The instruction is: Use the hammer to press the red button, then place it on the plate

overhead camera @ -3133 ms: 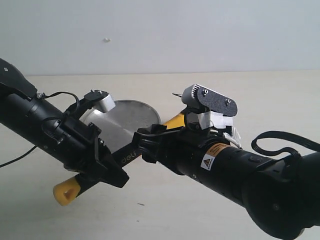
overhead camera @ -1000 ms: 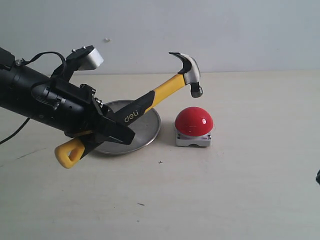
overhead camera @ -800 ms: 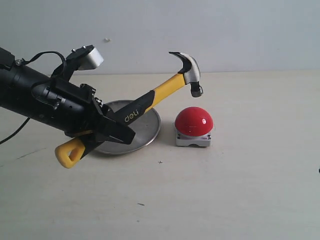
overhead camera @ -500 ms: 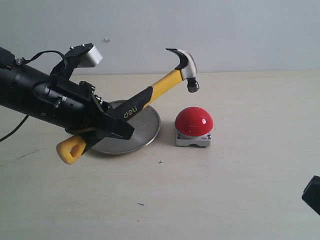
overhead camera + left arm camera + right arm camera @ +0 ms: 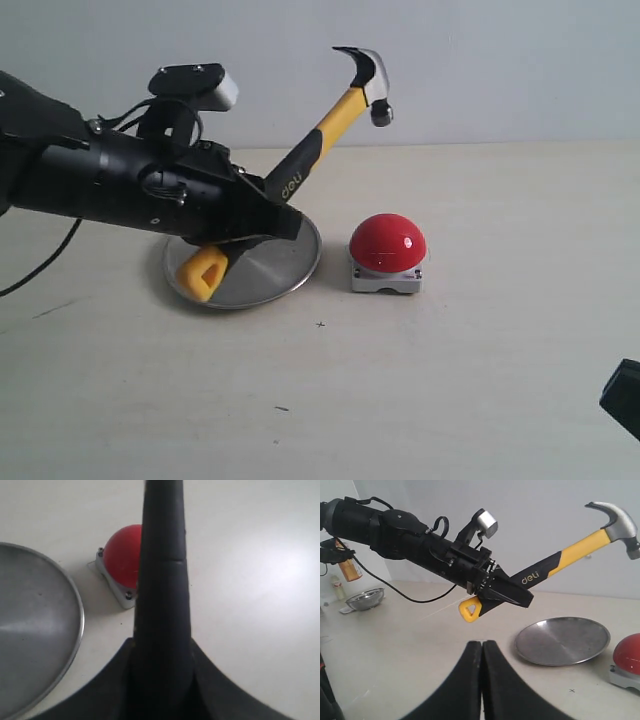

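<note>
The left tool (image 5: 268,212) is clamped on the black handle of the claw hammer (image 5: 335,118). The hammer slants steeply up to the right, with its steel head high above the red button (image 5: 388,243) and well clear of it, and its yellow end low over the metal plate (image 5: 295,262). The button sits on the desk (image 5: 450,380) just right of the plate, while the right tool (image 5: 481,652) hangs well apart from them, its 2 fingers pressed together on nothing.
</note>
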You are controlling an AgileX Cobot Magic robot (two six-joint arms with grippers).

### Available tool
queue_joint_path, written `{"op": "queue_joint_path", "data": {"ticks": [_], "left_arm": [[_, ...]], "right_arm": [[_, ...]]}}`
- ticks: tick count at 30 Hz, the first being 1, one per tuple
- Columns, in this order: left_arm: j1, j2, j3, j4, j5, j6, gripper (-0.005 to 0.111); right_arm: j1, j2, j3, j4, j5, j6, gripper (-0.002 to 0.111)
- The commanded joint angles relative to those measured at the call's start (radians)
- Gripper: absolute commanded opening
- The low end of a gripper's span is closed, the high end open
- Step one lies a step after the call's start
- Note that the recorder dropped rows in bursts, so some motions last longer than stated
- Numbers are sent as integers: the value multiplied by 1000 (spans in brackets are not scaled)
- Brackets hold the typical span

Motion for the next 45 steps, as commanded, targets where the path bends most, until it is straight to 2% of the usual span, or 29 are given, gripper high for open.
{"op": "queue_joint_path", "data": {"ticks": [1, 8, 14, 27, 35, 42, 45], "left_arm": [[-75, -19, 0, -39, -156, -49, 0], [-175, 21, 0, -39, -164, -93, 0], [-252, 73, 0, -50, -302, -121, 0], [-262, 136, 26, -120, -415, -149, 0], [-262, 140, 26, -134, -400, -145, 0], [-312, 140, 26, -147, -445, -145, 0], [-314, 140, 26, -154, -428, -147, 0]], "right_arm": [[0, -5, 4, 0, 0, -4, 0], [0, -5, 4, 0, 0, -4, 0], [0, -5, 4, 0, 0, -4, 0], [0, -5, 4, 0, 19, -4, 0], [0, -5, 4, -2, 21, -4, 0], [0, -5, 4, -2, 21, -4, 0], [0, -5, 4, -2, 21, -4, 0]]}}
